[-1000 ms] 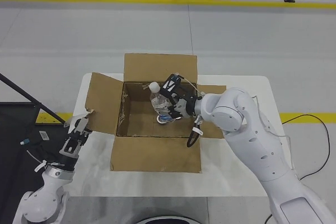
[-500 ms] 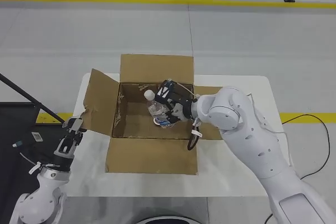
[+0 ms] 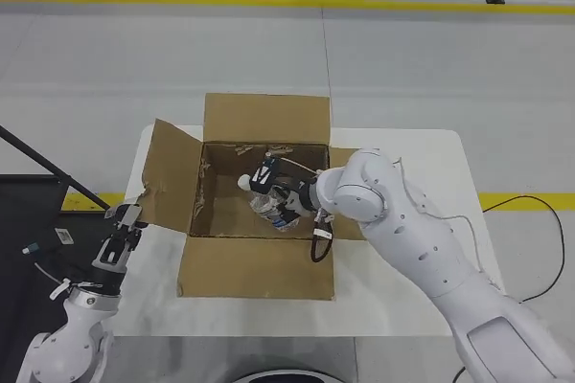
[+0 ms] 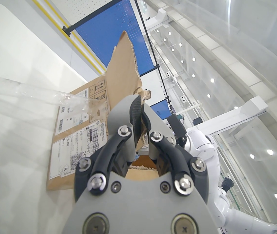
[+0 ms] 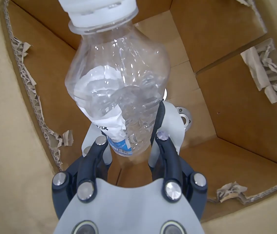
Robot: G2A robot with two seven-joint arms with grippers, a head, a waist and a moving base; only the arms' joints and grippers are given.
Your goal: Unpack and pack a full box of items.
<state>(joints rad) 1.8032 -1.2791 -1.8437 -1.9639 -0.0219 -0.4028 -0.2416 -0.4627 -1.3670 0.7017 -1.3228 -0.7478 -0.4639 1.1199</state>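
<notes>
The bottle [image 5: 118, 79] sits clamped in the right end effector [image 5: 128, 120] inside the box [image 5: 26, 122].

The box [image 4: 125, 69] bears barcode labels [image 4: 78, 135] and handling pictograms [image 4: 97, 90] on its outer side; the fine print is unreadable.

bottle [image 5: 118, 81] inside box [image 3: 257, 268]; box on table [image 3: 412, 163]
</notes>
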